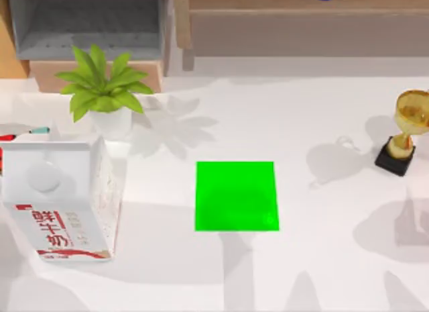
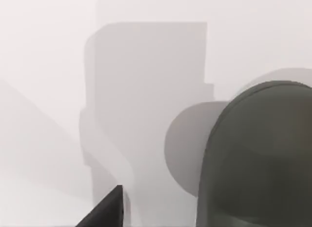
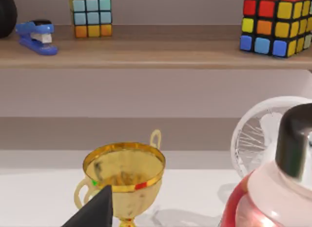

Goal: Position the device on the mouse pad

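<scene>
Top view: the mouse pad (image 1: 236,196) lies flat near the middle of the white table (image 1: 322,124), all four edges free and bare tabletop on every side of it. A milk carton (image 1: 60,204) stands at the table's left edge, well apart from the pad, with a potted plant (image 1: 104,90) behind it and a red marker (image 1: 20,132) by the carton's far corner. A gold trophy (image 1: 405,131) stands at the right edge. The widest open room lies between pad and trophy and along the near edge.

Left wrist view: the device (image 2: 258,158), matte grey with a rounded end, sits just beside the left gripper (image 2: 105,212), of which one dark fingertip (image 2: 107,210) shows at the frame's edge. The tip and the device stand apart, with bare white table between them. How wide this pincer stands, and whether it grips anything, I cannot tell.

Right wrist view: one dark tip (image 3: 95,210) of the right gripper (image 3: 92,212) sits in front of the trophy's cup (image 3: 124,171), which holds nothing I can make out. Beside it stand a white fan (image 3: 265,134) and a red bottle with a black cap (image 3: 278,188). Beyond, a shelf (image 3: 146,53) carries a blue stapler (image 3: 36,36) and two puzzle cubes (image 3: 90,16). This pincer's opening I cannot tell either.
</scene>
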Available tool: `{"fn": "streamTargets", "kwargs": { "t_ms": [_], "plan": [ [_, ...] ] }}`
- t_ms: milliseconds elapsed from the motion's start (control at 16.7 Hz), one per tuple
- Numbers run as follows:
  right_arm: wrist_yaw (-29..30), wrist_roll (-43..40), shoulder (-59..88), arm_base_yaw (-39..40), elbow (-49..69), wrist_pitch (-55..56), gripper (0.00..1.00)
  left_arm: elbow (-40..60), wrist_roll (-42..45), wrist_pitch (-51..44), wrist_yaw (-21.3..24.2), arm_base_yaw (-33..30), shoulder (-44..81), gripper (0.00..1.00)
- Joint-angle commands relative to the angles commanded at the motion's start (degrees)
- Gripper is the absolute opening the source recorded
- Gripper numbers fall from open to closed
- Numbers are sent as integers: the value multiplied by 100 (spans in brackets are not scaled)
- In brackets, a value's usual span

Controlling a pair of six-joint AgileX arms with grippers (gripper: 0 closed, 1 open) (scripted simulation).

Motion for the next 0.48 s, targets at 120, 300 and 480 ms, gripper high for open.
{"fn": "streamTargets", "kwargs": {
  "t_ms": [120,300,480],
  "plan": [
    [0,0,0,0,0,0,100,0,0,0,0,0,0,17],
    [0,0,0,0,0,0,100,0,0,0,0,0,0,0],
    [0,0,0,0,0,0,100,0,0,0,0,0,0,0]
  ]
}}
